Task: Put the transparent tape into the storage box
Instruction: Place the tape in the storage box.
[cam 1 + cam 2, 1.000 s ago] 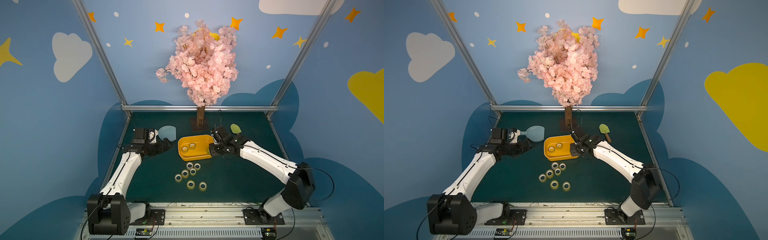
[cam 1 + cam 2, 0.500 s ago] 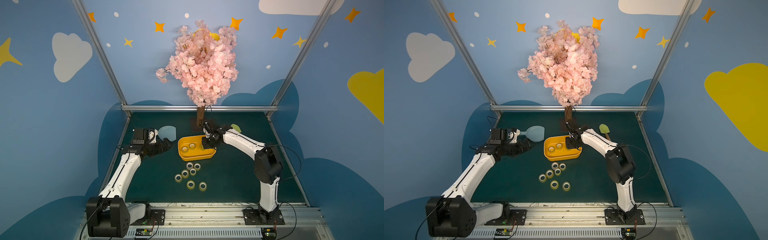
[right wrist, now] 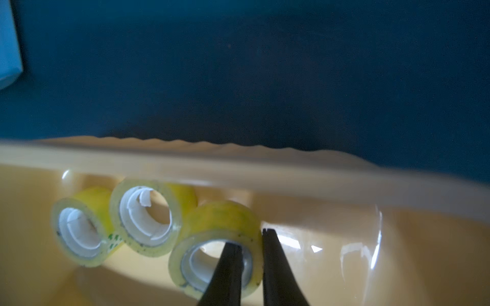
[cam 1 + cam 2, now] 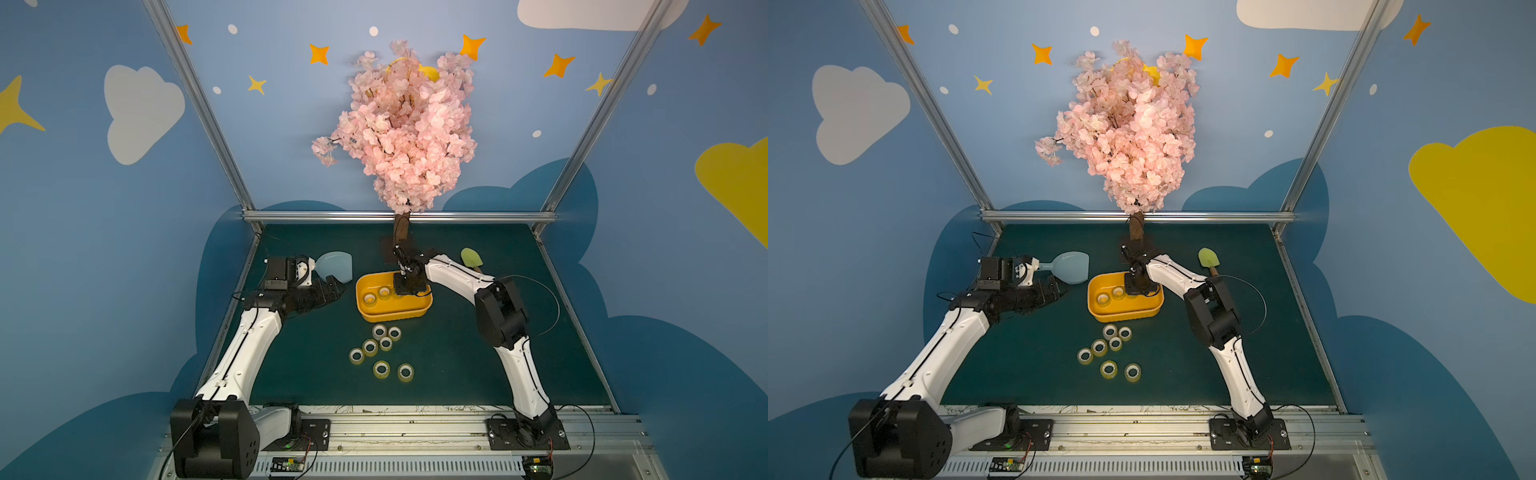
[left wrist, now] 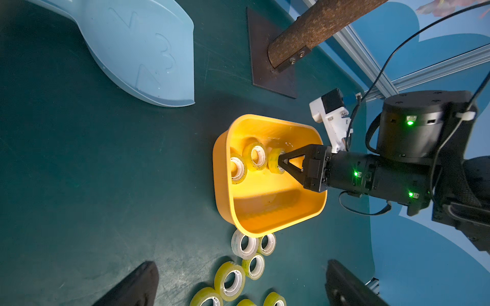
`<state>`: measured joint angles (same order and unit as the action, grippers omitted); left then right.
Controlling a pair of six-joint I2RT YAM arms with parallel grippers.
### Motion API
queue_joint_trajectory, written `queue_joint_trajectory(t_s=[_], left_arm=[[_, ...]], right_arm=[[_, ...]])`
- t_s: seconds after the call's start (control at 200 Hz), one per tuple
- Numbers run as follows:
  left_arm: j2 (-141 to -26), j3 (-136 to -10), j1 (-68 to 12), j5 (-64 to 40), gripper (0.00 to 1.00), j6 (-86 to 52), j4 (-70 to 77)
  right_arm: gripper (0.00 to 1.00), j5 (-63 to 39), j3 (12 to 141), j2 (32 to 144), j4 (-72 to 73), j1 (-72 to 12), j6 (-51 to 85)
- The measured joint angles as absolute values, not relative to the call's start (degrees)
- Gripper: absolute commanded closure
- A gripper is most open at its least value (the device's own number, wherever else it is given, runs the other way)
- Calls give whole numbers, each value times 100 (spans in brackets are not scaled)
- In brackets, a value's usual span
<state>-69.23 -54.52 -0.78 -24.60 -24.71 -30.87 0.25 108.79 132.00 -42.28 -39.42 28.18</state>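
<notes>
The tape roll (image 3: 216, 227) is inside the storage box (image 4: 392, 316), toward the box's far wall, at the end of a short row with two other rolls (image 3: 183, 194). Its open core faces upward, so its axis runs roughly vertical, in line with the fingers reaching down onto it. The two neighbours lie the same way, holes up. The tape roll is just beside the nearer neighbour. Whether the two touch, and whether it rests on the box floor, cannot be told.

The right gripper (image 3: 250, 238) is pinched narrow on the roll's wall, with one finger down inside the white core and the other against the yellowish outer face.

The box is a shallow orange-yellow tub, and its long axis runs left to right across the green table (image 4: 457, 353). On the robot's side of it, seven loose rolls (image 4: 381, 369) lie flat in a cluster, the two closest just beside the box's near wall.

The left gripper (image 4: 334, 290) hovers to the left of the box with its fingers spread wide, holding nothing. A pale blue dustpan (image 4: 334, 268) lies just behind it. A pink blossom tree (image 4: 403, 129) stands behind the box, and a green spatula (image 4: 471, 257) lies beyond the right arm.
</notes>
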Motion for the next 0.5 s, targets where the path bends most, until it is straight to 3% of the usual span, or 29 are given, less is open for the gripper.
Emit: queue_joint_trajectory(t_s=[0.16,0.285,0.501], left_arm=[[-6923,-5452,-78,-2456,0,-2471,-3096],[-6925,-5452,-78,-2462,0,-2471,-3100],[-6930,-5452,-78,-2464,0,-2471,-3103]], right_arm=[[93,95,11045,13375,-4263,-3918,2853],[73,93,11100,13386,-4272,-3918,2882],[62,89,11078,13378,-4272,-3924,2976]])
